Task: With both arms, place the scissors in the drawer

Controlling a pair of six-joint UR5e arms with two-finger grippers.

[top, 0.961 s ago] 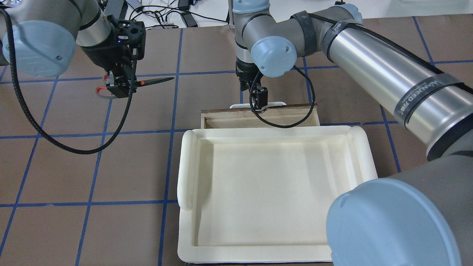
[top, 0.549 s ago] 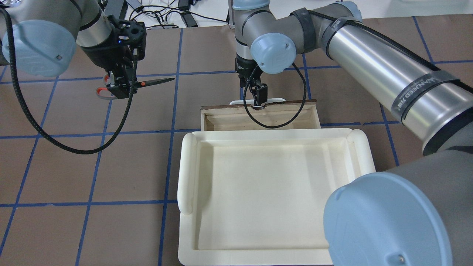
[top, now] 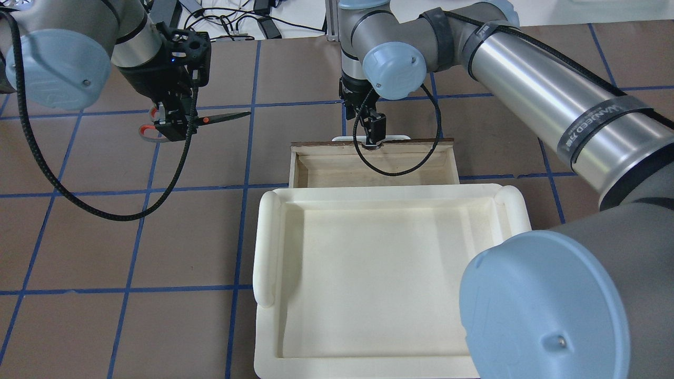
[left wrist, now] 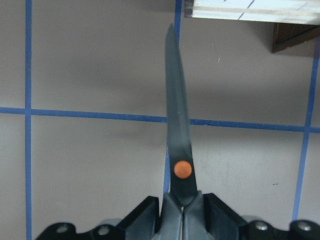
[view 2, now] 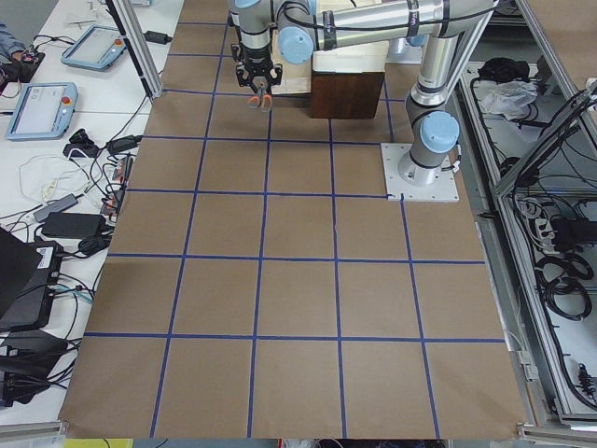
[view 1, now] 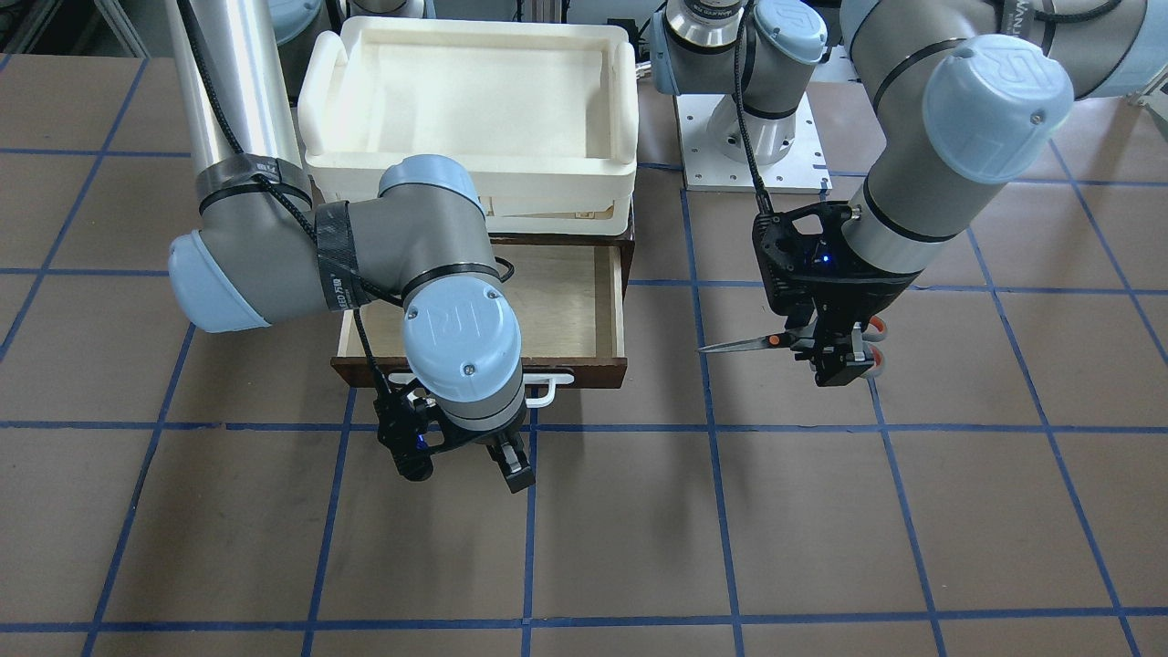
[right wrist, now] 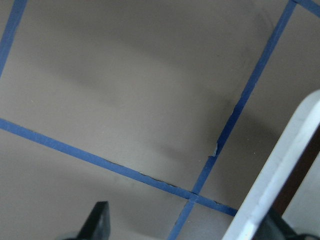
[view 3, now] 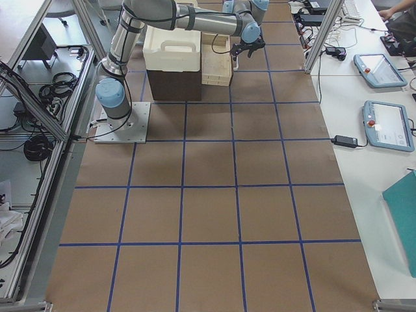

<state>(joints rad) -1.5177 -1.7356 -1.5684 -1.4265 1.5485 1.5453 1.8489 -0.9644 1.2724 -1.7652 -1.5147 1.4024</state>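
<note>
Clock directions are read on the overhead view.

1. Left end effector [top: 177,122]: clamped on the scissors [top: 224,115] just behind the orange pivot. The orange and grey handles stick out at 9 o'clock. The closed blades point to 3 o'clock and lie roughly level. The scissors are held off the counter [top: 184,252], well apart from the drawer, at about its 10 o'clock. Judgement: this arm waits its turn and is best kept level and out of the pull line.

2. Drawer [top: 321,171]: pale plywood box with its dark front at 12 o'clock, partly out from beneath the white foam tray [top: 263,247]. The scissors are not yet in it.

3. Handle [top: 343,139]: white loop on the outer face of the drawer front.

4. Right end effector [top: 372,140]: at the middle of the handle, jaws apart. Its wrist view shows the white bar between the fingers, close to one and clear of the other. It appears to hook the bar, not pinch it.

5. Step in hand (judged): the right arm draws the drawer open.
   - Pull straight toward 12 o'clock along the drawer's run, from the handle's centre, so the box does not rack.
   - Keep the hooking finger seated behind the bar.
   - Stop once the opening lets the left end effector lower the scissors lying 9-to-3 across the width.
   - Stop before the box leaves its housing.
</note>
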